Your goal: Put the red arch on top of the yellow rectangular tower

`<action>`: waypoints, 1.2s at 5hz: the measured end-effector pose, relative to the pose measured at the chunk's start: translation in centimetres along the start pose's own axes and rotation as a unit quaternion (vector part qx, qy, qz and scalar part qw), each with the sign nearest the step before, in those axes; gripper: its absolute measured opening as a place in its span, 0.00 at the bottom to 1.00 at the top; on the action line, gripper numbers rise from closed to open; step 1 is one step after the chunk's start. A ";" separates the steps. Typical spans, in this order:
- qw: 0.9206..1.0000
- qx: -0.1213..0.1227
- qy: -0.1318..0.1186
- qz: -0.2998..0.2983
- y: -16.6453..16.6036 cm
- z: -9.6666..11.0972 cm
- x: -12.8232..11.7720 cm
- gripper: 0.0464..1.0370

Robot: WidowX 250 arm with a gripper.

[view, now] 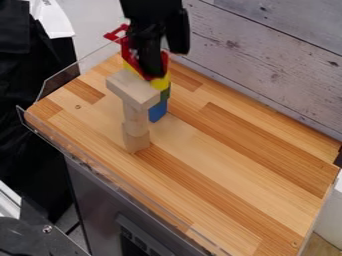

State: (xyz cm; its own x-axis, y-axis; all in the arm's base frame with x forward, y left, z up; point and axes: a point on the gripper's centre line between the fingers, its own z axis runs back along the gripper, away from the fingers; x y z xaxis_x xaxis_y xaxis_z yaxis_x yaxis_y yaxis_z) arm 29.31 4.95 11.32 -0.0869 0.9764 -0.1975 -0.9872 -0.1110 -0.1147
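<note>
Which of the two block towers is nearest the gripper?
The yellow, green and blue block tower, partly hidden behind the unpainted wooden tower. The black gripper is right at its top; the unpainted wooden tower stands nearer the camera.

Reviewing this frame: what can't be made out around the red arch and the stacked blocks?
In the camera view:
- Much of the red arch: behind the pincer.
- Whether it rests on the yellow block: the pincer covers much of where they would meet.
- Parts of the green block and blue block: behind the plain wooden tower.
- Upper arm: cut off by the top edge.
</note>
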 end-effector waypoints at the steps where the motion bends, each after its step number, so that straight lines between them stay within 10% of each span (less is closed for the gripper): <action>1: 1.000 -0.003 -0.011 -0.019 -1.4 1.0 -0.1 0.96; 3: 0.996 0.015 -0.022 -0.084 -3.2 3.0 -2.9 0.96; 6: 0.969 0.112 -0.048 -0.215 3.2 -0.6 -11.8 0.96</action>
State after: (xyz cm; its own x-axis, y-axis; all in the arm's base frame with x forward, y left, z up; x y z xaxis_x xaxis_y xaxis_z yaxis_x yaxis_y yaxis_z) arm 27.22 -7.06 12.72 0.3379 0.9374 -0.0849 -0.9382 0.3426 0.0492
